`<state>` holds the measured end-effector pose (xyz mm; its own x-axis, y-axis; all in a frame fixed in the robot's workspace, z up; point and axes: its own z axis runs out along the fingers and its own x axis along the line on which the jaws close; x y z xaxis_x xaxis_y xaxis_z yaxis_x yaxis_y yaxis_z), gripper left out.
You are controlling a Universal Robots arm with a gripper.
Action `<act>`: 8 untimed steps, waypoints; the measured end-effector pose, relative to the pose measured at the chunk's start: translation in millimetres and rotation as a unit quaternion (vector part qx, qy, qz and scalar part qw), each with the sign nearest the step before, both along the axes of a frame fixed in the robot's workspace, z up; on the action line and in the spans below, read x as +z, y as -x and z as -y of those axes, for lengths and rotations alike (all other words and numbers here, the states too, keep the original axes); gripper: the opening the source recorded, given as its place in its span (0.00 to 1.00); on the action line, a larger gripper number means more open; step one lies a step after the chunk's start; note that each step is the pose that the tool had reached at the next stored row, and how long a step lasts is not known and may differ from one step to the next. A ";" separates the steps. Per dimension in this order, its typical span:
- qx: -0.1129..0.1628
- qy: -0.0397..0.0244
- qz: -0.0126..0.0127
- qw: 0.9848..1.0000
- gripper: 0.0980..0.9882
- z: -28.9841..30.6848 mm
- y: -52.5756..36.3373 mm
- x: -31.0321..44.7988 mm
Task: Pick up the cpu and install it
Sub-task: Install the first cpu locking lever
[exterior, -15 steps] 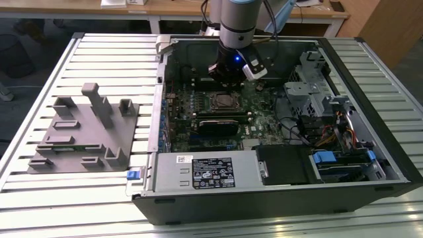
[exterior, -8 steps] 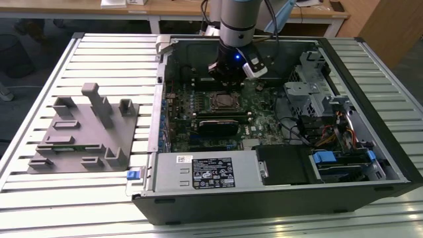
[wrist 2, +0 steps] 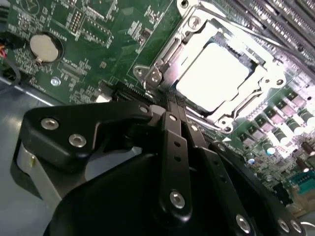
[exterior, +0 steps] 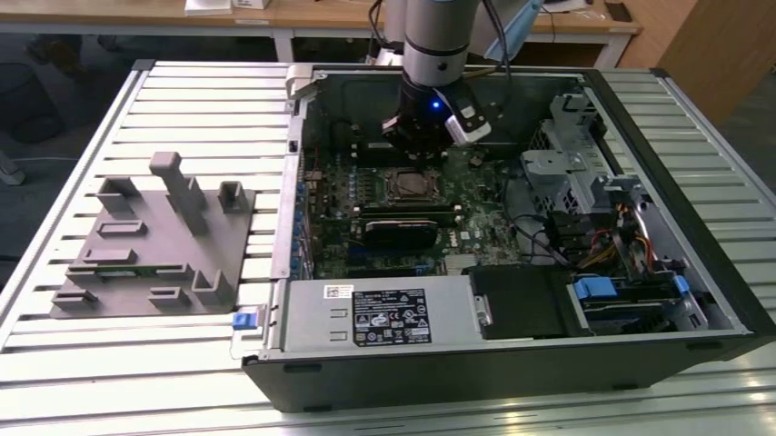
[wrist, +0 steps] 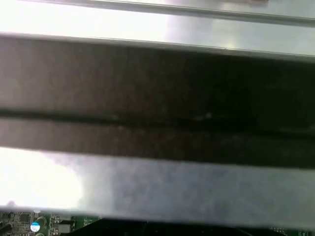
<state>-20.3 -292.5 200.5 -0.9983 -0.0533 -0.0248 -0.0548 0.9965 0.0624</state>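
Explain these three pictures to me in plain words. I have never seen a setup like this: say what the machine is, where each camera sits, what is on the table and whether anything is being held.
The machine is a single robot arm reaching down into an open computer case that lies on a slatted metal table. The exterior view comes from a camera off the arm. Both wrist views come from cameras riding near the arm's wrist.

On the table, at the exterior view's left, sits a grey plastic holder. Inside the case is the green motherboard. In the second wrist view the cpu, a pale silvery square, already sits in its socket frame, apart from the gripper beside it. The gripper's black jaws look closed together, with nothing between them. The first wrist view is mostly a blurred close-up of dark and pale bands.
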 end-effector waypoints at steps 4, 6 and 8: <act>0.000 0.003 0.000 1.000 0.01 -0.4 -0.1 -1.9; 0.000 0.003 0.000 1.000 0.01 -1.1 -0.1 -2.8; 0.000 0.003 0.000 1.000 0.01 -2.2 -0.3 -4.0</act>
